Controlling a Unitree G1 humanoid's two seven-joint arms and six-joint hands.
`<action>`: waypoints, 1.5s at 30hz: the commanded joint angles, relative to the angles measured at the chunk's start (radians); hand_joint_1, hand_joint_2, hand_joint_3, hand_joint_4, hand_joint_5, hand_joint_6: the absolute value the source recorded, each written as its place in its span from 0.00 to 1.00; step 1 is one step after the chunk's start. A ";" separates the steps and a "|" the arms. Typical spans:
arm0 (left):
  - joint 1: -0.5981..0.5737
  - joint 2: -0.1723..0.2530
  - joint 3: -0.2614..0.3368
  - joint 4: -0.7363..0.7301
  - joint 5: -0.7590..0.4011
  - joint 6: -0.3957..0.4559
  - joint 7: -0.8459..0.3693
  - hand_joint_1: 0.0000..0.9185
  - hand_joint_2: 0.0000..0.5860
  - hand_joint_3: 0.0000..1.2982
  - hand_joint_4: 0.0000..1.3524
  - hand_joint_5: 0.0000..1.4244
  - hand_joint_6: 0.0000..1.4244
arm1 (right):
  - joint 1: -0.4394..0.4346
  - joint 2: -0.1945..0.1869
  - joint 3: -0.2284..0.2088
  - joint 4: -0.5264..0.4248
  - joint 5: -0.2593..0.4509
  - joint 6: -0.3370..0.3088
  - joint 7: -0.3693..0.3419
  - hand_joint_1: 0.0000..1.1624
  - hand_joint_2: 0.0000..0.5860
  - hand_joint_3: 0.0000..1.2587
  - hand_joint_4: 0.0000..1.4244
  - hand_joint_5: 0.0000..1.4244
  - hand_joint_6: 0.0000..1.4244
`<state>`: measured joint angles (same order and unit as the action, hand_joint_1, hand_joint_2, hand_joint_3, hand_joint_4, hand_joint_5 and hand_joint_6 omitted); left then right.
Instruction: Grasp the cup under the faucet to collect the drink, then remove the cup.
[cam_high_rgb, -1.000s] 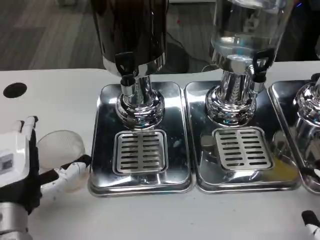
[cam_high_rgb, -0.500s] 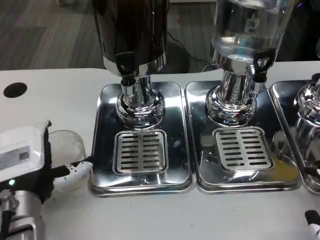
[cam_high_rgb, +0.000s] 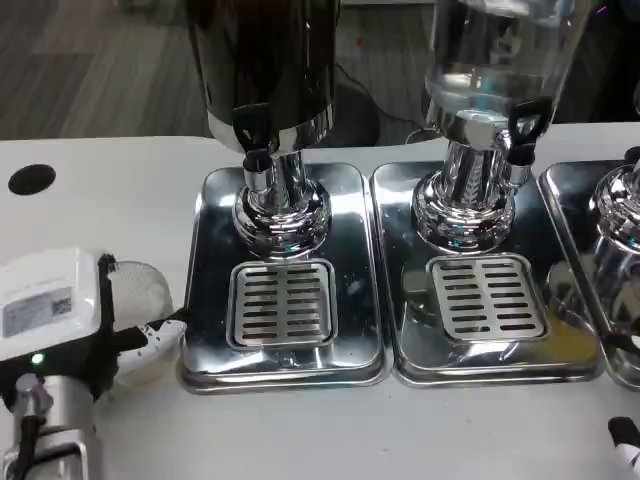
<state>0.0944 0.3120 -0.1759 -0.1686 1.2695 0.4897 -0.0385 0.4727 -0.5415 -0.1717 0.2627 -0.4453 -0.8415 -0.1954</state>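
Note:
A clear plastic cup (cam_high_rgb: 140, 290) stands on the white table, left of the left drip tray (cam_high_rgb: 210, 300). My left hand (cam_high_rgb: 55, 305) is around the cup from the left, white back turned up. Its thumb (cam_high_rgb: 155, 335) lies against the cup's near side, and the other fingers are hidden under the hand. The cup is not under the black tap (cam_high_rgb: 252, 130) of the dark dispenser (cam_high_rgb: 265, 60), which stands above the slotted grate (cam_high_rgb: 282, 303). Only two fingertips of my right hand (cam_high_rgb: 625, 440) show at the right edge.
A clear dispenser (cam_high_rgb: 490, 60) with its own tap (cam_high_rgb: 522, 125) and tray (cam_high_rgb: 400, 290) stands to the right. A third tray (cam_high_rgb: 570, 250) is at the right edge. A black hole (cam_high_rgb: 30, 179) marks the table at far left.
My left hand has turned from edge-on beside the cup to back-up and moved right, covering the cup's left part. The cup has stayed in place.

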 joint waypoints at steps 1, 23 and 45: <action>-0.006 0.008 -0.019 0.019 0.014 0.003 0.050 0.36 0.23 0.34 0.37 0.50 0.59 | -0.007 -0.003 0.003 -0.003 0.008 -0.002 0.011 0.37 0.70 0.12 0.02 0.00 0.00; 0.025 0.004 -0.008 -0.056 -0.007 -0.003 0.122 0.36 0.27 0.40 0.45 0.58 0.65 | -0.011 0.002 0.013 -0.004 0.007 0.001 0.018 0.36 0.69 0.12 0.02 0.00 0.00; -0.035 -0.049 -0.038 -0.113 0.003 -0.021 0.124 0.36 0.27 0.40 0.45 0.58 0.65 | -0.003 -0.009 0.006 0.019 0.027 -0.024 0.017 0.36 0.69 0.12 0.02 0.00 0.00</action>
<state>0.0824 0.2683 -0.2104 -0.2618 1.2587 0.4739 0.0537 0.4669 -0.5415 -0.1569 0.2719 -0.4337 -0.8484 -0.1831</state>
